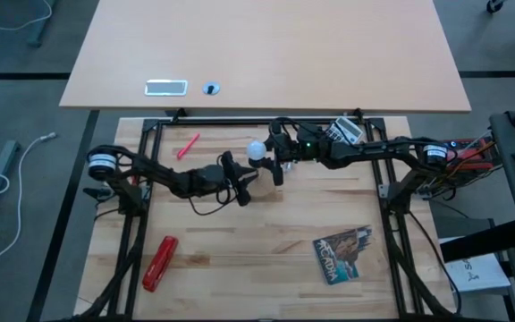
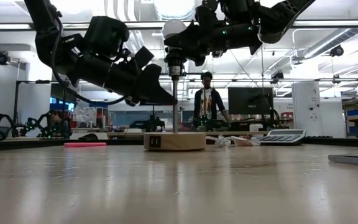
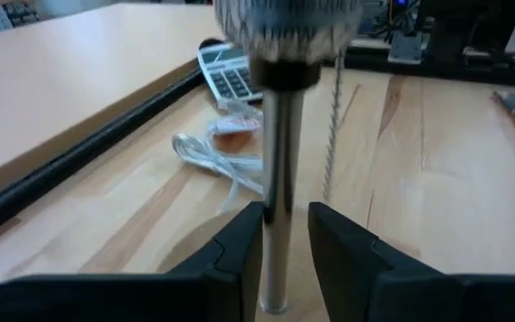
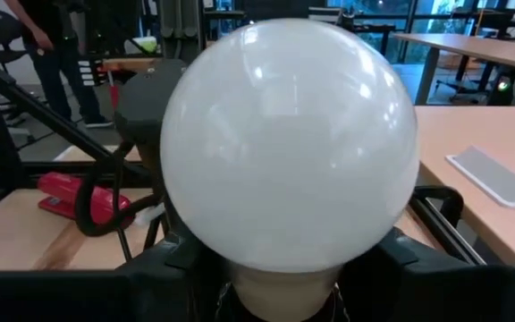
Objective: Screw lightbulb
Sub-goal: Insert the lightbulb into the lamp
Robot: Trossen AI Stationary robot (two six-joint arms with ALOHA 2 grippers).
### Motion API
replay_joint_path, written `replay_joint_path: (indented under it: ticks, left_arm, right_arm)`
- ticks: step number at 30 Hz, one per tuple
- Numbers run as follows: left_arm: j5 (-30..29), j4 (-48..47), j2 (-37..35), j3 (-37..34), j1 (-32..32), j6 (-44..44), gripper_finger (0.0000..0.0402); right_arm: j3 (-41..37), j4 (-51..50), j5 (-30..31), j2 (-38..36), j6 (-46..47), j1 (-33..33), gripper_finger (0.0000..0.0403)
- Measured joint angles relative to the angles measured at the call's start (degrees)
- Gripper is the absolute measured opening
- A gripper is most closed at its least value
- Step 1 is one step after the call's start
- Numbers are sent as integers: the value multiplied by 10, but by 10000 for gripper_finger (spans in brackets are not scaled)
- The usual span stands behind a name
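**A:** Where does the lightbulb (image 2: 174, 28) sit?

**B:** On top of the thin upright post (image 2: 174, 102) that rises from the round wooden base (image 2: 174, 141), its silvery screw part just at the socket at the post's top. From above it shows between my two arms, near the middle of the table's far side.

**A:** And your right pincer?

**B:** My right gripper (image 1: 274, 163) has its fingers either side of the bulb's neck. The wrist view is filled by the white globe, with my fingers at its lower edge. I cannot tell whether they are pinching it or just loose around it.

**A:** The left one?

**B:** My left gripper (image 3: 284, 234) is closed on the post, one finger each side, about halfway up the stem.

**A:** How do you turn it well?

**B:** I judge that I should keep the post dead upright with the left, grip the neck lightly, and twist about the post's own line. If I lean, the thread may cross or the base may tip. The calculator (image 2: 283, 137) and the plastic wrapper (image 2: 230, 141) lie well clear.
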Motion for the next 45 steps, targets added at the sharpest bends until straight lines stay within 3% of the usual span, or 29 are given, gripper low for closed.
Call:
replay_joint_path:
  ticks: [13, 21, 27, 33, 45]
  left_arm:
    - [0, 59, 15, 0, 1, 8, 115]
    - [-65, 64, 15, 0, 1, 16, 67]
    - [-55, 66, 15, 0, 2, 11, 22]
    - [-64, 99, 16, 0, 2, 18, 31]
    - [-94, 77, 17, 48, 1, 24, 28]
  right_arm:
    - [0, -1, 0, 0, 8, 0, 163]
    - [-1, 7, 15, 0, 15, 0, 162]
    - [-1, 8, 42, 0, 29, 5, 162]
    - [-1, 22, 81, -2, 38, 15, 162]
    - [0, 42, 134, -3, 56, 19, 162]
